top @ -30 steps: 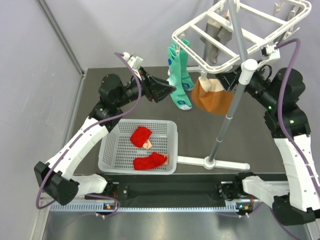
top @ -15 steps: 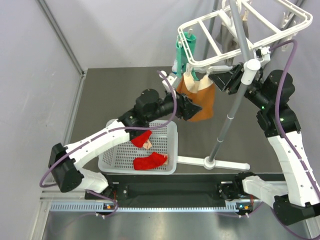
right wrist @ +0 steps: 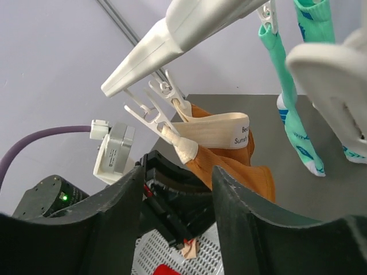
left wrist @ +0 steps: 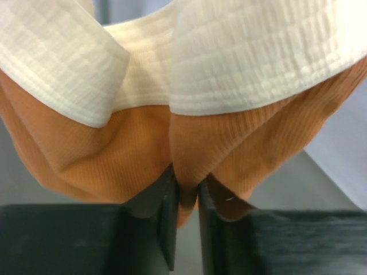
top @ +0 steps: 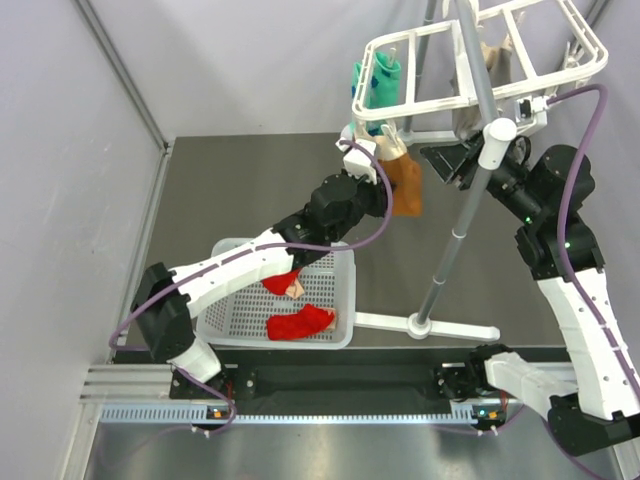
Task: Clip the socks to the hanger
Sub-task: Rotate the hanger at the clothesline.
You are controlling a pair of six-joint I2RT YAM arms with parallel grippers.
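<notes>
Red socks (top: 298, 323) in basket (top: 232, 300), apart from left fingers (left wrist: 167, 217) pinching orange sock (left wrist: 114, 154).

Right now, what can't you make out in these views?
- Left wrist: orange-brown ribbed sock pinched by the left gripper fills the frame, hiding what holds it.
- Top view: upper red fabric sock partly under the left arm.
- Right wrist: mint-green fabric socks cut by the top edge; blurred white plastic hanger covers one.

Far end of the hanger (top: 430, 104) past the top edge; one red sock (top: 283, 284) partly under left arm (top: 240, 265).
</notes>
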